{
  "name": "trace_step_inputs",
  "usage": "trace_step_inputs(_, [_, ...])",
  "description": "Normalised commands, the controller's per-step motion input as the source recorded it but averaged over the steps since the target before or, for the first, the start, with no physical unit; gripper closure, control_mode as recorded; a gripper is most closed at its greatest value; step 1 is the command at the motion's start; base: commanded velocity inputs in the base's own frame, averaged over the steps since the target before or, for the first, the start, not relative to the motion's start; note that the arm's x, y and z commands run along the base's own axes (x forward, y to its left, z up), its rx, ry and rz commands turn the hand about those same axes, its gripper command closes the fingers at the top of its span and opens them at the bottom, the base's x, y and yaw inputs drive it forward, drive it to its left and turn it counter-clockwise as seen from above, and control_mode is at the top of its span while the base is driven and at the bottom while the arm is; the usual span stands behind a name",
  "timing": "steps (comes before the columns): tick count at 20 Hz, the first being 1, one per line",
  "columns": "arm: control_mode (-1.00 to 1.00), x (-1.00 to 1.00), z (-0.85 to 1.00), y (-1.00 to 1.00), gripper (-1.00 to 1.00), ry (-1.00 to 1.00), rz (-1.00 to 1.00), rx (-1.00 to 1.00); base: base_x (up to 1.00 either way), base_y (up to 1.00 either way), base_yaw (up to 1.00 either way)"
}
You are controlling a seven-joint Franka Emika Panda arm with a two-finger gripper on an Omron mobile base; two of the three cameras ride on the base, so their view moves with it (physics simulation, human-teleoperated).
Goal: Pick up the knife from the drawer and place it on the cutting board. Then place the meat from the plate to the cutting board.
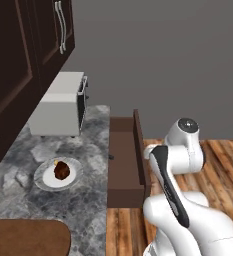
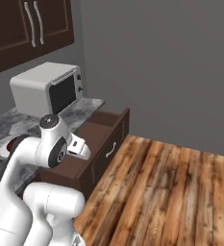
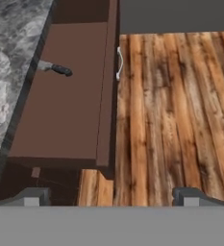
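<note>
knife [image 3: 56, 69] at 11 o'clock in open drawer [image 3: 65, 120] | light, rigid, slippery blade; best gripped across dark handle | gripper [image 3: 111, 196] jaws spread wide, empty

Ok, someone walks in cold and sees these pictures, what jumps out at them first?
The open drawer jutting from the marble counter over the wood floor, with the small knife lying against its counter-side wall. Then the meat on the white plate, between the toaster oven and the cutting board.
</note>
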Motion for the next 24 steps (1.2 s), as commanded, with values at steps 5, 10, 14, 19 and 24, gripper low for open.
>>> trace_step_inputs(5, [-1.00,0.56,-0.32,0.00,-1.00,0.07,0.00,0.03,0.00,0.00,0.00])
trace_step_inputs(10, [-1.00,0.54,-0.35,0.00,-1.00,0.09,0.00,0.03,0.00,0.00,0.00])
trace_step_inputs(14, [-1.00,0.53,-0.36,-0.01,-1.00,0.07,0.01,0.02,0.00,0.00,0.00])
trace_step_inputs(19, [-1.00,0.37,-0.50,-0.02,-1.00,0.00,0.01,0.00,0.00,0.00,0.00])
trace_step_inputs(24, [-1.00,0.35,-0.45,-0.03,-1.00,0.00,0.01,0.02,0.00,0.00,0.00])
